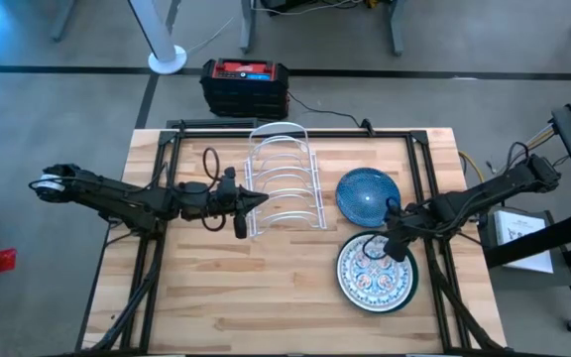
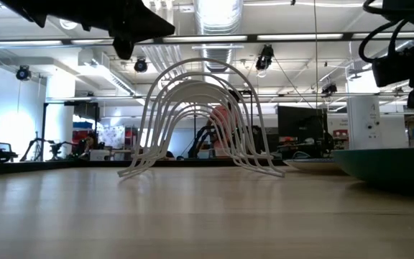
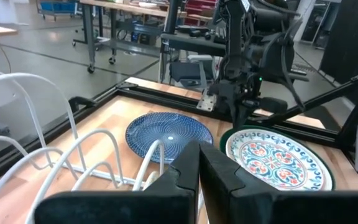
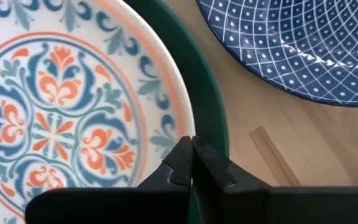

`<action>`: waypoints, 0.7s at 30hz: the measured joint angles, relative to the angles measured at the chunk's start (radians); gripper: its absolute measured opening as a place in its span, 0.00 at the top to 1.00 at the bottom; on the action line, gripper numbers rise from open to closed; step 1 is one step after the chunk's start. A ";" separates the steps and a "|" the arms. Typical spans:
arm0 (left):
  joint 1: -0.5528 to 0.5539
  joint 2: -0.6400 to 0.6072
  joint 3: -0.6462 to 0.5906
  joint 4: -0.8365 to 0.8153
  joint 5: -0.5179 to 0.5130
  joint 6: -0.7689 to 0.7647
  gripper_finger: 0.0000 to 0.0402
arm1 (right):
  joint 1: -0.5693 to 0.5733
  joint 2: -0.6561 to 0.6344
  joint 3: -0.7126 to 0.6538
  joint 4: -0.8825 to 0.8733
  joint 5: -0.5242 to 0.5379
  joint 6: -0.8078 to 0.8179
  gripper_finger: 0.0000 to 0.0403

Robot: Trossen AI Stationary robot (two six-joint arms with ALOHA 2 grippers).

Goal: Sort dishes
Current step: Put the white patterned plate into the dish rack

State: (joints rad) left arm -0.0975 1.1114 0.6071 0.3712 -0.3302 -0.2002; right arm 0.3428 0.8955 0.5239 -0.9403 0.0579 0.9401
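The white floral dish lies stacked on the green dish at the near right. The blue speckled dish lies flat on the table just beyond them. The plain white dish is out of view. My right gripper is shut and points down at the floral dish's far rim, beside the green edge. My left gripper is shut and empty. It hangs above the table at the left side of the white wire rack and points toward the right. My right gripper's shut fingertips stand at the floral dish's far rim, coming from above. I cannot tell whether they touch it. Both stacked dishes lie flat on the table.
The wire rack stands empty at the table's far middle. A black and red box sits beyond the far edge. Black frame rails run along the table's sides. Bare wood spreads over the near left.
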 joint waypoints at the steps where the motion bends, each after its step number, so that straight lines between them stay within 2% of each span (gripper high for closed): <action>1: 0.000 0.000 0.000 -0.005 0.000 -0.002 1.00 | 0.000 -0.004 0.002 -0.002 0.007 0.000 1.00; 5: 0.000 0.000 0.000 -0.013 0.000 -0.010 1.00 | 0.000 -0.018 0.008 -0.001 0.015 -0.006 1.00; 11: 0.000 0.000 0.000 -0.027 0.000 -0.021 1.00 | 0.016 -0.024 0.007 0.002 -0.112 -0.074 0.98; 15: 0.000 0.000 0.000 -0.039 0.000 -0.026 1.00 | 0.024 -0.024 0.005 0.004 -0.150 -0.072 0.88; 21: 0.000 0.000 -0.002 -0.051 0.000 -0.026 1.00 | 0.024 -0.024 0.003 0.009 -0.170 0.038 0.69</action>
State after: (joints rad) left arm -0.0978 1.1114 0.6052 0.3207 -0.3302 -0.2264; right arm 0.3664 0.8711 0.5272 -0.9313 -0.1121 0.9786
